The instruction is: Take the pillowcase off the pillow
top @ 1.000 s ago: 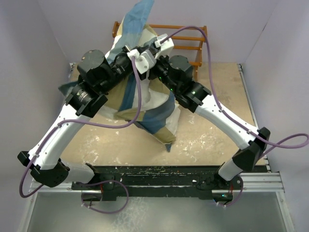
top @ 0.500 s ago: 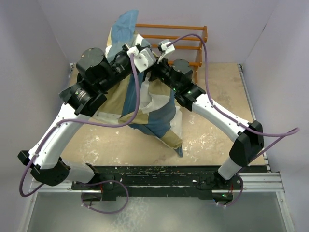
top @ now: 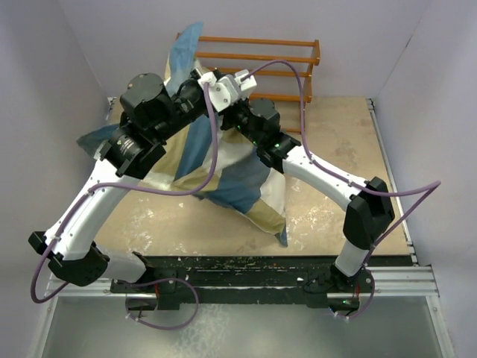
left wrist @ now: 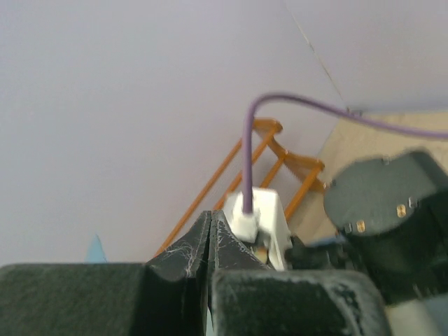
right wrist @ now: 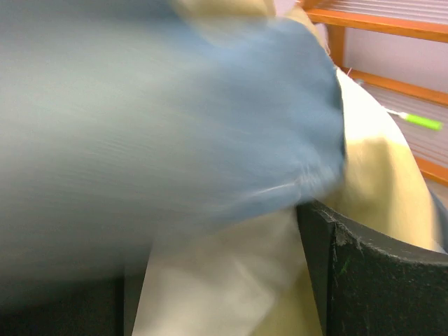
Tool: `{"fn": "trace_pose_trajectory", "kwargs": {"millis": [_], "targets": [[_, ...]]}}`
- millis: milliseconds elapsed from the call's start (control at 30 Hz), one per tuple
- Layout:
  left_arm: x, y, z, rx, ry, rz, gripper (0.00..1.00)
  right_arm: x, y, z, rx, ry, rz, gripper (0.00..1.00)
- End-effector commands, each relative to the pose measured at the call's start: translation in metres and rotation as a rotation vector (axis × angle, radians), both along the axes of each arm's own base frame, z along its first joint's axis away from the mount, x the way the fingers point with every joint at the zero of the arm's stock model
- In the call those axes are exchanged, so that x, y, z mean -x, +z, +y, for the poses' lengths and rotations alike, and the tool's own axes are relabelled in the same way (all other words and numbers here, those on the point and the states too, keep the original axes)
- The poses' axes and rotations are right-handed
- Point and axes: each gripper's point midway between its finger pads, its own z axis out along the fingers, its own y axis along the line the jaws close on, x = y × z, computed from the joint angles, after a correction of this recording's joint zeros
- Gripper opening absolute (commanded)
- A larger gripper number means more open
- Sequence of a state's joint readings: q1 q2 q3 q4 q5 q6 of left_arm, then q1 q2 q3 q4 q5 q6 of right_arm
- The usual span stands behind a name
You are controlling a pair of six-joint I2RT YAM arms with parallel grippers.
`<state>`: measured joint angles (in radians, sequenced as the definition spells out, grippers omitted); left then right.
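Observation:
The pillowcase (top: pixel 223 175), in blue, tan and white blocks, hangs bunched from between my two raised arms. Its peak stands by the back wall and its lower corner lies near the table's front edge. My left gripper (top: pixel 200 77) is high at the back; in the left wrist view its fingers (left wrist: pixel 222 241) are pressed together with a sliver of pale cloth between them. My right gripper (top: pixel 227 104) sits just beside it. Its jaws stand wide apart with blurred blue and cream pillowcase (right wrist: pixel 175 140) filling the gap next to one finger (right wrist: pixel 371 280). No quilted pillow shows.
An orange wooden rack (top: pixel 261 52) stands against the back wall, right behind the grippers; it also shows in the left wrist view (left wrist: pixel 231 168) and the right wrist view (right wrist: pixel 378 17). Purple cables loop over both arms. The two wrists are nearly touching.
The pillowcase's peak has sunk and shifted left. Its lower corner has sagged toward the front right. My right arm has swung left and down.

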<state>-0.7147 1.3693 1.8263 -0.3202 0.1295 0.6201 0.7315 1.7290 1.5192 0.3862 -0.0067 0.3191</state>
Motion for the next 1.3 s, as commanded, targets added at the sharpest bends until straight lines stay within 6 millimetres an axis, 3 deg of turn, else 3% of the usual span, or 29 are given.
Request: {"fn": "trace_pose_trajectory", "kwargs": {"millis": [0,67,167,300,367,433,533,567,633,733,800,900,967,1100,1267], "targets": [[0.047,0.105,0.022,0.221,-0.067,-0.246,0.00,-0.012,0.008,-0.021,0.142,-0.154,-0.153,0.83],[0.049,0.105,0.023,0.223,-0.070,-0.242,0.00,-0.013,0.022,-0.020,0.174,-0.135,-0.208,0.81],[0.052,0.108,0.025,0.230,-0.072,-0.245,0.00,-0.020,0.026,-0.019,0.205,-0.118,-0.231,0.68],[0.055,0.111,0.029,0.233,-0.067,-0.250,0.00,-0.020,0.016,-0.016,0.179,-0.079,-0.214,0.43],[0.055,0.110,0.033,0.226,-0.050,-0.252,0.00,-0.019,0.013,-0.018,0.158,-0.071,-0.203,0.23],[0.050,0.097,0.035,0.194,-0.027,-0.217,0.00,-0.017,0.018,-0.025,0.115,-0.102,-0.208,0.00],[0.030,0.035,0.039,0.121,0.065,-0.047,0.00,-0.020,0.037,-0.038,0.053,-0.166,-0.201,0.00],[0.026,0.010,0.041,0.098,0.089,0.015,0.09,-0.020,0.045,-0.039,0.041,-0.174,-0.207,0.00],[0.028,-0.031,0.043,0.089,0.085,0.142,0.57,-0.020,0.061,-0.041,0.026,-0.181,-0.216,0.00],[0.036,-0.075,0.047,0.136,0.060,0.371,0.77,-0.018,0.083,-0.040,-0.024,-0.174,-0.209,0.00],[0.035,-0.102,0.053,0.137,0.067,0.482,0.96,-0.018,0.103,-0.045,-0.060,-0.200,-0.228,0.00],[0.029,-0.134,0.058,0.132,0.070,0.578,0.99,-0.013,0.121,-0.043,-0.097,-0.184,-0.233,0.00],[0.022,-0.144,0.054,0.141,0.068,0.603,0.99,-0.008,0.128,-0.039,-0.104,-0.170,-0.235,0.00],[0.000,-0.133,0.046,0.208,0.082,0.549,0.99,0.000,0.137,-0.028,-0.091,-0.161,-0.240,0.00],[-0.002,-0.135,0.025,0.229,-0.005,0.607,0.99,0.007,0.148,-0.013,-0.089,-0.135,-0.239,0.00]]}}
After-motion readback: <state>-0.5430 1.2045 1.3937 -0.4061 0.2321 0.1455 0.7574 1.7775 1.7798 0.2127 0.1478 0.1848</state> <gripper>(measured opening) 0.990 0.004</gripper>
